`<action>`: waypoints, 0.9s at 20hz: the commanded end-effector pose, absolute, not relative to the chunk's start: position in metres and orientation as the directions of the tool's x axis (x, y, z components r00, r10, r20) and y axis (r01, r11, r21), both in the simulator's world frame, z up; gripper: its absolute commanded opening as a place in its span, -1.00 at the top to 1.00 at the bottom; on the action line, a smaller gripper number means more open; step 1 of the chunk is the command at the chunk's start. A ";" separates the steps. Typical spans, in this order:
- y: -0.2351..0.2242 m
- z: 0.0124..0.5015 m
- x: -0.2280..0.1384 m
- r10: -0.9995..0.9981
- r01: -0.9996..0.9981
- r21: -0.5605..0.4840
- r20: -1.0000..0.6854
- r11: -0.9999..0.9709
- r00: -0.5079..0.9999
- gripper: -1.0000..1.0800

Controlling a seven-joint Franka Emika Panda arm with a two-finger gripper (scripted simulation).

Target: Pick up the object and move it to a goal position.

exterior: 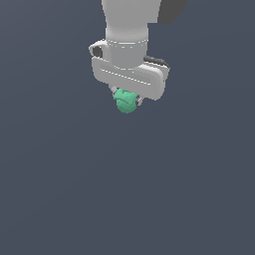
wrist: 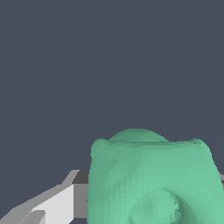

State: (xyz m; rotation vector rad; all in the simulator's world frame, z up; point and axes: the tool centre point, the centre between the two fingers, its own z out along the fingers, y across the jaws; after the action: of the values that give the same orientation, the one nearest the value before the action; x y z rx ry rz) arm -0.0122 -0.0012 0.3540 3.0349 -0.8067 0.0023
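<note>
The object (exterior: 126, 101) is a small teal-green lumpy piece, held just under the white hand of my arm in the exterior view. My gripper (exterior: 127, 99) is shut on it, with the short fingers mostly hidden behind the hand and the piece. In the wrist view the object (wrist: 151, 179) fills the near part of the picture, with a round hollow showing on it. One grey finger (wrist: 57, 203) shows pressed against its side. No goal marker shows in either view.
Plain dark blue-grey ground (exterior: 124, 199) lies all around and below the hand in both views. The arm's white wrist (exterior: 127, 25) rises out of the exterior view at the top.
</note>
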 end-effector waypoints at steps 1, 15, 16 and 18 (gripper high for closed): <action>0.005 0.380 -0.012 -0.497 -0.497 0.002 0.001 -0.868 0.868 1.00; 0.026 0.458 -0.007 -0.496 -0.496 0.000 0.000 -0.869 0.869 1.00; 0.026 0.460 -0.007 -0.496 -0.496 0.000 0.000 -0.869 0.869 1.00; 0.027 0.463 -0.007 -0.496 -0.496 0.000 0.000 -0.869 0.869 1.00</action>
State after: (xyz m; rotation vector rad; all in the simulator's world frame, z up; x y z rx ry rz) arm -0.0071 0.0263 0.4599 3.0367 -0.8051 0.0011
